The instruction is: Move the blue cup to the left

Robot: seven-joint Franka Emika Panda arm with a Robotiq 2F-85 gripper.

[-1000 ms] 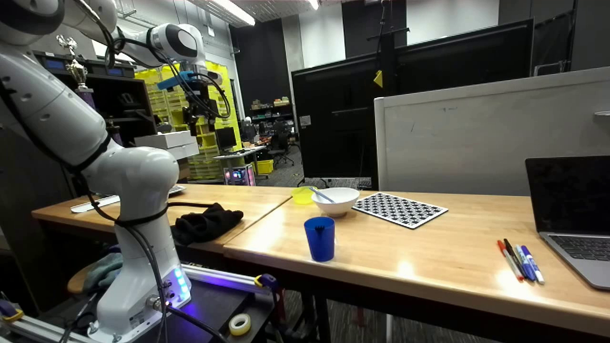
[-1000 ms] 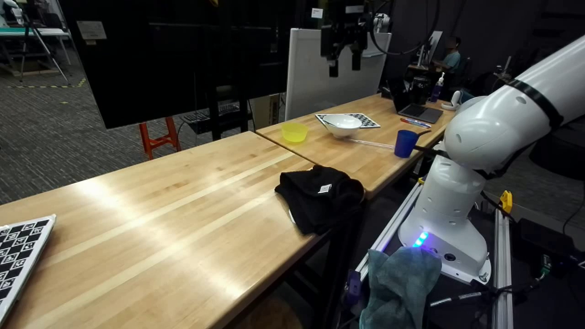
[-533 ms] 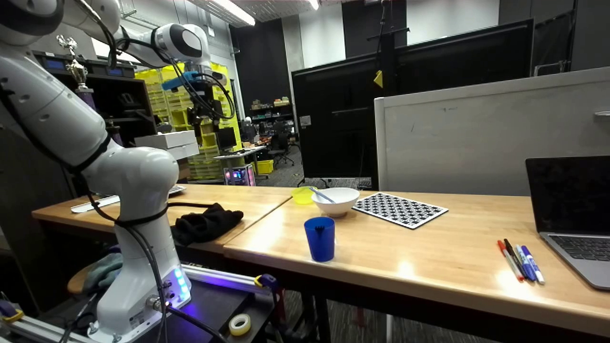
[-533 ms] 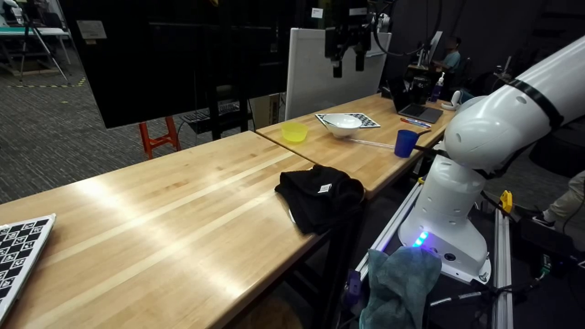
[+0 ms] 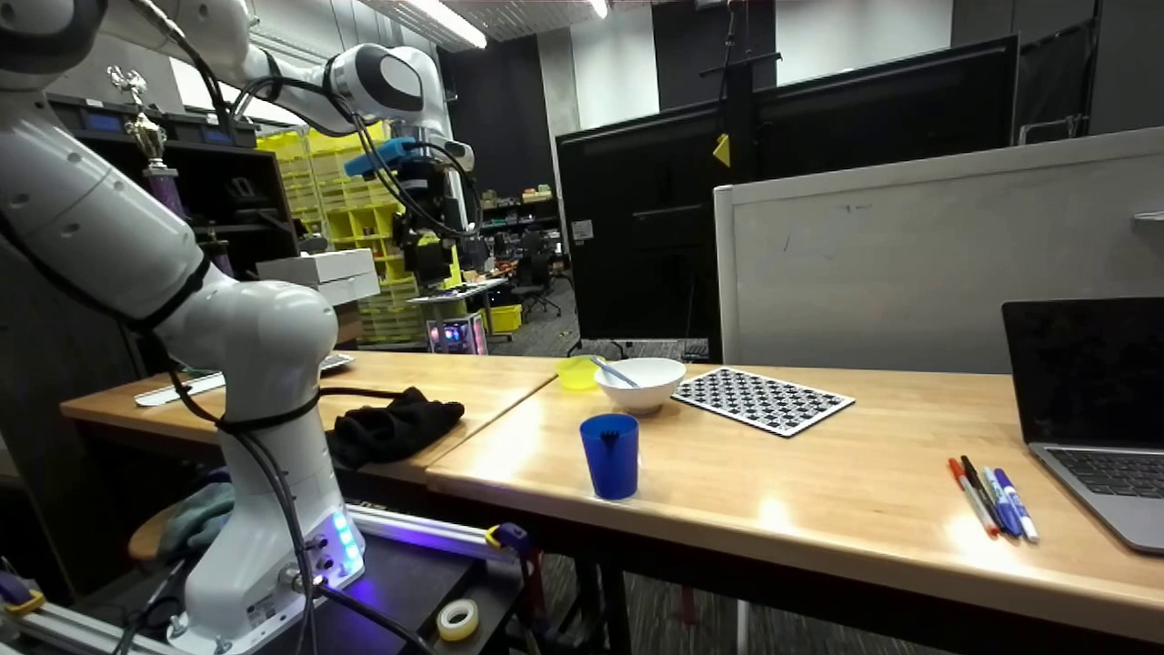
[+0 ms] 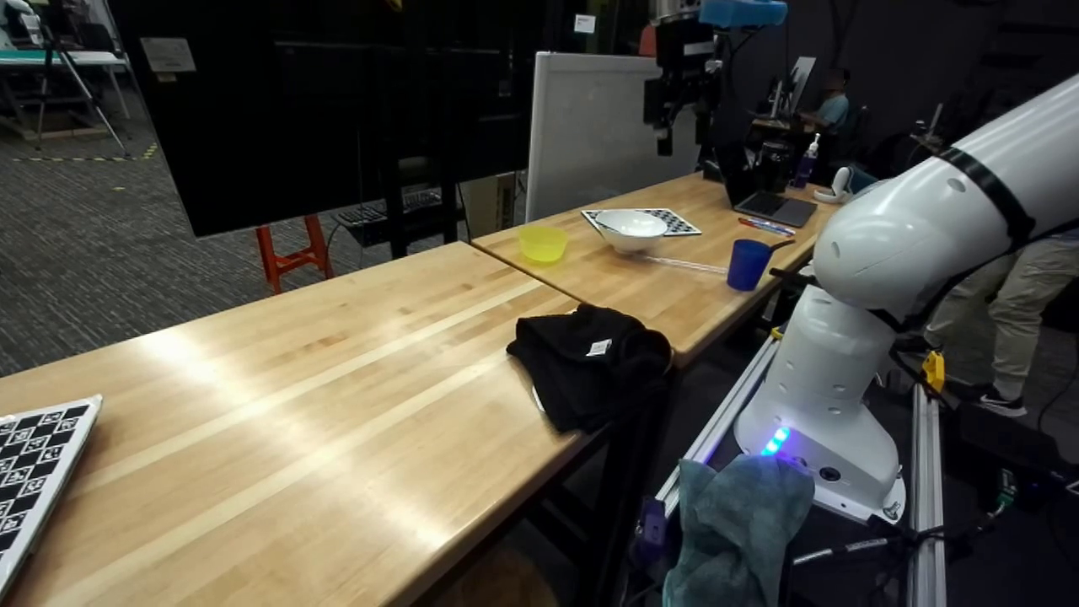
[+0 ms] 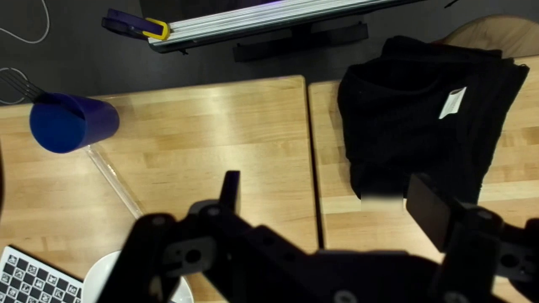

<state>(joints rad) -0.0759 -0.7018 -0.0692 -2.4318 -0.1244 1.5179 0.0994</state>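
The blue cup (image 5: pixel 611 457) stands upright near the front edge of the table, with a dark fork (image 7: pixel 21 86) leaning in it. The cup also shows in an exterior view (image 6: pixel 745 265) and at the upper left of the wrist view (image 7: pixel 76 123). My gripper (image 7: pixel 330 197) is open and empty, with its two fingers wide apart. It hangs high above the tables, apart from the cup; in the wrist view it is over the seam between the two tables. It shows in both exterior views (image 6: pixel 684 136) (image 5: pixel 427 262).
A white bowl (image 5: pixel 641 382), a yellow bowl (image 6: pixel 543 244) and a checkered board (image 5: pixel 764 400) lie behind the cup. A clear strip (image 7: pixel 113 181) lies by the cup. A black cloth (image 7: pixel 404 134) lies on the adjoining table. Pens (image 5: pixel 993 498) and a laptop (image 5: pixel 1100 409) are farther along.
My gripper has moved right in both exterior views and a little lower, and the wrist has turned. The cup has not moved. A person's legs have come into view behind the robot.
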